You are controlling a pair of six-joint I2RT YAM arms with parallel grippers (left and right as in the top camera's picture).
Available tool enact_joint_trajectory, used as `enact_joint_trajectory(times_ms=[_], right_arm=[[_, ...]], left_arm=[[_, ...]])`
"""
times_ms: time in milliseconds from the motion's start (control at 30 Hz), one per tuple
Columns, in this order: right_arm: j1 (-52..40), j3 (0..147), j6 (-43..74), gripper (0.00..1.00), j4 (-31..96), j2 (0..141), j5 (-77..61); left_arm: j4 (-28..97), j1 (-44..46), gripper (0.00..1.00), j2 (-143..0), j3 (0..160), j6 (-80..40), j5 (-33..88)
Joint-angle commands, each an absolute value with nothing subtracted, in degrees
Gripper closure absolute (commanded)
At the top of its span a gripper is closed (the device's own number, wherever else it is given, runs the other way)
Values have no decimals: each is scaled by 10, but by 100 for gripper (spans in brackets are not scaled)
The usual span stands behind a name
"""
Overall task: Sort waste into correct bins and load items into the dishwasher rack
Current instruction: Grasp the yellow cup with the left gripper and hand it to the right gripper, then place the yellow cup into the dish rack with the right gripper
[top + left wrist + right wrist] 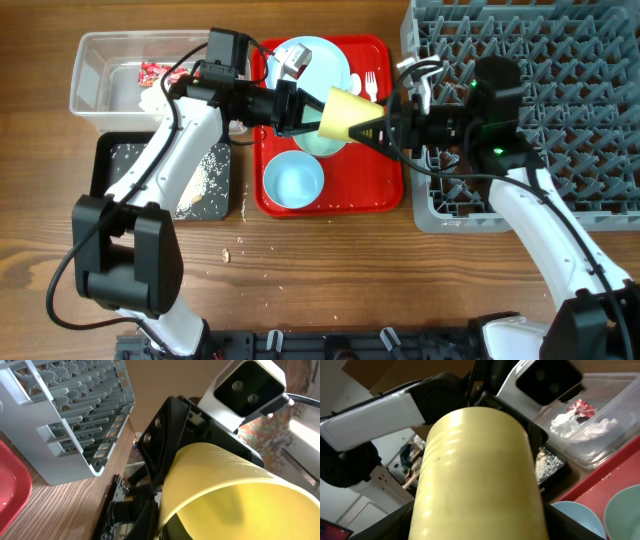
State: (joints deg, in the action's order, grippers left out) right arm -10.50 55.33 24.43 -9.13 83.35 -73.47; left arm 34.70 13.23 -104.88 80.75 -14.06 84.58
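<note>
While the two arms meet above the flat red serving tray (382, 192), the small yellow plastic cup (345, 113) hangs in the air between them, lying sideways over the tray's middle. Its wide rim faces the left gripper (305, 105) and its narrow base faces the right gripper (385, 125). In the right wrist view, dark fingers (402, 521) flank the cup on both sides, and that claw is still closing on it. The left claw meets the rim, but I cannot tell whether it is pinching. The large square grey plastic dishwasher rack (560, 60) stands just right of the tray. The clear plastic rectangular tub (95, 62) sits to the tray's left.
</note>
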Motion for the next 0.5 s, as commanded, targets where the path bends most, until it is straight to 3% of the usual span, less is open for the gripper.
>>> enact_joint_trajectory(times_ms=[0,133,300,467], right_arm=[[-117,559,248,27,-94,840,-729],[-117,559,257,41,-99,840,-716],[-112,559,256,45,-101,840,-701],[-79,559,257,50,-98,840,-704]], left_arm=[[344,133,96,-1040,813,-140,868],[345,133,96,-1040,813,-140,868],[345,133,94,-1040,813,-140,868],[345,133,78,-1040,813,-140,867]])
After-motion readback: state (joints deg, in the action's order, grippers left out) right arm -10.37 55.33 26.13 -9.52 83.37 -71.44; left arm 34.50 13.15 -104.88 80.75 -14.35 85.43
